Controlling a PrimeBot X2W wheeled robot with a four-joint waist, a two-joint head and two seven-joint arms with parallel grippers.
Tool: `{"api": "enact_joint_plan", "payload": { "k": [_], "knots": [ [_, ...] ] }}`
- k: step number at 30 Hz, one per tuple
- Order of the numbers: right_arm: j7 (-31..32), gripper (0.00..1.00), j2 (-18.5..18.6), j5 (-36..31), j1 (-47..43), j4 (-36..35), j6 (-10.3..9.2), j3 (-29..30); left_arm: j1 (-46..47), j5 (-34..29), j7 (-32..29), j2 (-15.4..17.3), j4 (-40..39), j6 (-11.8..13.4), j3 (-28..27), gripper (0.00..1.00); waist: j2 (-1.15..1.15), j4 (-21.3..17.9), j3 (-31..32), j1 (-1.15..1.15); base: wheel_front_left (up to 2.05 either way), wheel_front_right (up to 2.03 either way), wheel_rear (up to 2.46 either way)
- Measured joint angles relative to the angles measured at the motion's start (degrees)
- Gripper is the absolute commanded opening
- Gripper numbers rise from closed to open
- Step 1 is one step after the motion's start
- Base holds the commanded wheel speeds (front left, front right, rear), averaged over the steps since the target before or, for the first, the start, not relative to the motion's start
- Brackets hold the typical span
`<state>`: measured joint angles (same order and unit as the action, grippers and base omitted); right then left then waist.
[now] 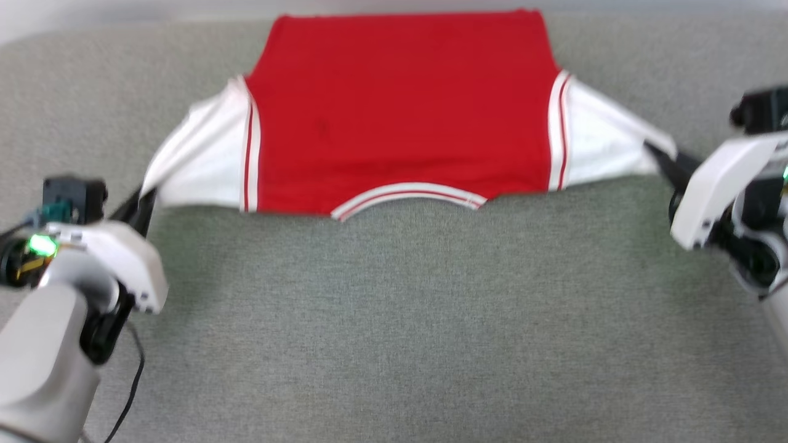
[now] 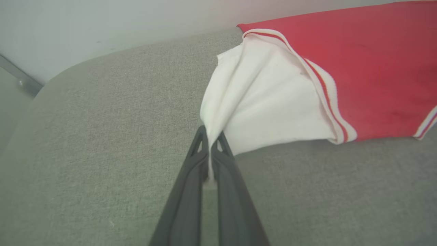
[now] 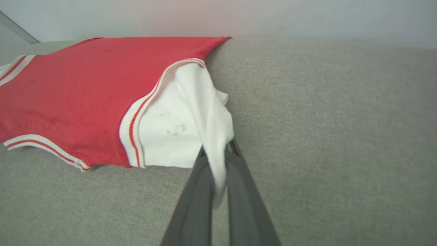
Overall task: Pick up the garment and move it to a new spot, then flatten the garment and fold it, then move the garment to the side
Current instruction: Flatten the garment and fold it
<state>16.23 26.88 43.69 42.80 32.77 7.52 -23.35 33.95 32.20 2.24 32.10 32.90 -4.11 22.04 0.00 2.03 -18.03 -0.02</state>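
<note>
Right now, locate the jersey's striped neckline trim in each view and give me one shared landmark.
Head view: the neckline trim curves near mid-picture, on the near edge of the jersey.
Left wrist view: the neckline trim comes in at the right edge, about halfway down.
Right wrist view: the neckline trim runs along the lower left.
Shared landmark: the jersey's red body, which borders the trim in all three.

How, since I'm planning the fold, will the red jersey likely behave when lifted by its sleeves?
Probably floppy: the garment bunches into folds at the white sleeve where the left gripper pinches it. Likely thin and light, as it lies nearly flat on the grey fabric surface. Lifted by both sleeves, with the right gripper pinching the other, its middle would probably sag.
</note>
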Motion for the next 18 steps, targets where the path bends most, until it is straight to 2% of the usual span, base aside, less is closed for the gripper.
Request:
{"api": "enact_joint_plan", "payload": {
  "k": [5, 18],
  "knots": [
    [3.07, 0.0, 1.82, 3.92, -7.37, -4.1, 0.02, -0.33, -9.05, 2.37, -3.88, 3.34, -6.08, 0.45, -0.37, 0.0, 0.0, -0.36, 3.84, 0.0, 0.0, 0.0, 0.0],
    [9.87, 0.0, 4.38, 8.61, -25.64, -13.47, 0.02, 3.19, -28.71, 7.17, -12.34, 9.43, -21.79, 5.06, -0.88, 0.0, 0.0, -2.08, 10.0, 0.0, 0.0, 0.0, 0.0]
  ]
}}
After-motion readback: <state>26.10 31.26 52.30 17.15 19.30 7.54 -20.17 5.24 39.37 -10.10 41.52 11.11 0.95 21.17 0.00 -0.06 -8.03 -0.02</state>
